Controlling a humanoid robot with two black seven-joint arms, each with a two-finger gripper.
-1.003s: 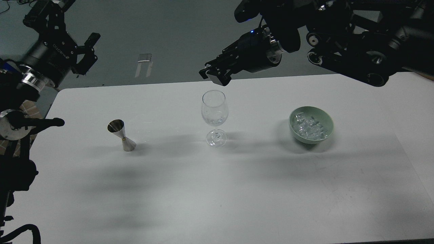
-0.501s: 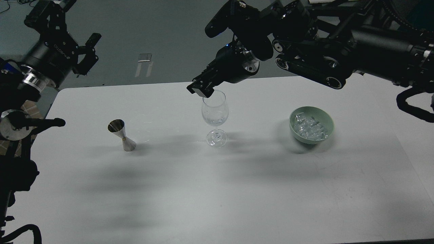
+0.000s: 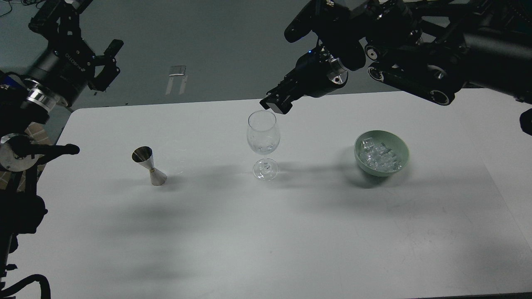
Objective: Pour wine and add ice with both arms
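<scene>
**Right gripper above the wine glass, ice in the bowl**

On the white counter three things stand in a row, well apart from one another. Toward the left is a small metal jigger, upright, with its open mouth facing up. Near the middle stands a clear wine glass, upright on its foot; something pale and glassy shows low in its bowl, but I cannot tell what it is. To the right sits a pale green bowl, and the ice lies heaped inside it as a pile of clear cubes.

From the upper right, the right arm reaches in across the far edge of the counter. Its right gripper hangs just above and slightly right of the rim of the wine glass, pointing down and to the left. The end of it shows as one dark block, so I cannot tell whether its fingers are apart or together, nor whether anything is held in it.

At the upper left, the left arm is raised beyond the counter's left corner, well apart from the jigger. Its left gripper has its two fingers spread apart, with nothing between them.

Soft shadows of both arms fall across the middle of the counter.
</scene>
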